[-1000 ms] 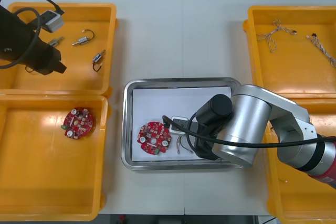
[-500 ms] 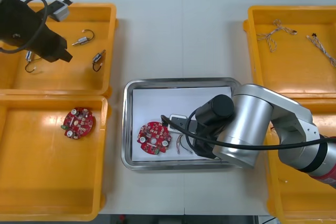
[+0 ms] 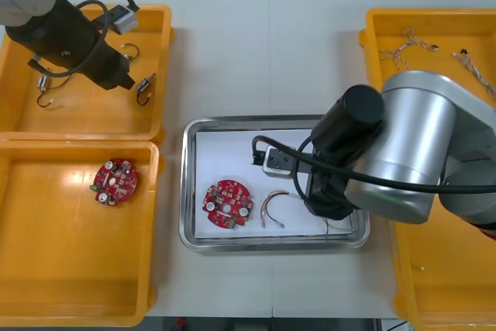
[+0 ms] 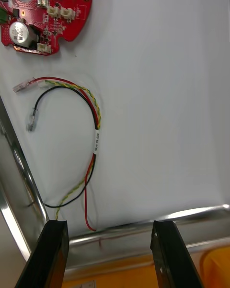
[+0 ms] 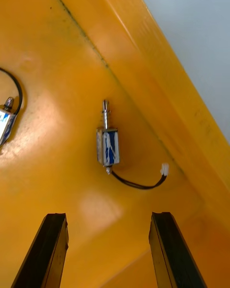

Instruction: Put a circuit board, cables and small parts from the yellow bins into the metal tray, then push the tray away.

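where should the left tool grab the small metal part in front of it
Grip the small metal part across its boxy body, coming straight down with the open left tool. It lies flat in the yellow bin; its pin and thin black lead look too slim to hold.

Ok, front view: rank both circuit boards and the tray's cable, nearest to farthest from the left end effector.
From the left end effector:
1. Left circuit board, in a yellow bin.
2. Middle circuit board, in the metal tray.
3. Red and yellow cable, right of that board.
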Controlling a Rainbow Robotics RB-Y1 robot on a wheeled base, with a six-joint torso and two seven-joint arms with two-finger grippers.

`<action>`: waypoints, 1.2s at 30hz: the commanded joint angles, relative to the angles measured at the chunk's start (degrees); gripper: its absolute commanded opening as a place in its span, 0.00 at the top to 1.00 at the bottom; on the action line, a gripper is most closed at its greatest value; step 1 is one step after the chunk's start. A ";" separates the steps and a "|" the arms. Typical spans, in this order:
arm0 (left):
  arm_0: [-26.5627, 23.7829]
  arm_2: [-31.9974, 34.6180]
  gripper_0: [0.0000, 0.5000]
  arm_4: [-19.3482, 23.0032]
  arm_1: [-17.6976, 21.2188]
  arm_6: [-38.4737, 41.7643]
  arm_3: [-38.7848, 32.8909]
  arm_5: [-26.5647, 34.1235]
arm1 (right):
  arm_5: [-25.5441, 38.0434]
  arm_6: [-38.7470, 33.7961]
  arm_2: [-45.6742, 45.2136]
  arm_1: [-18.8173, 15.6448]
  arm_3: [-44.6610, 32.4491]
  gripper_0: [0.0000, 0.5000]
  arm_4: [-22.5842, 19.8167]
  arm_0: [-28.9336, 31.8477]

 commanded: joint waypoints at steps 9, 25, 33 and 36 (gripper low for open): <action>-4.99 -3.98 0.00 -2.52 -2.83 -5.04 4.15 -5.30 | 6.32 -4.26 -20.72 -6.84 -5.15 0.00 -12.04 -1.77; -5.69 -3.98 0.00 -3.48 -4.50 -7.15 8.90 -9.79 | 6.32 -7.43 -39.00 -13.70 5.48 0.00 -19.16 -1.68; -5.69 -5.04 0.00 -4.10 -4.42 -7.50 9.42 -10.49 | 6.32 -7.08 -44.01 -14.05 14.45 0.00 -14.33 -1.77; -5.69 -5.74 0.00 -4.10 -4.42 -7.50 10.13 -11.63 | 6.32 -6.64 -44.89 -13.96 17.70 0.00 -11.95 -1.77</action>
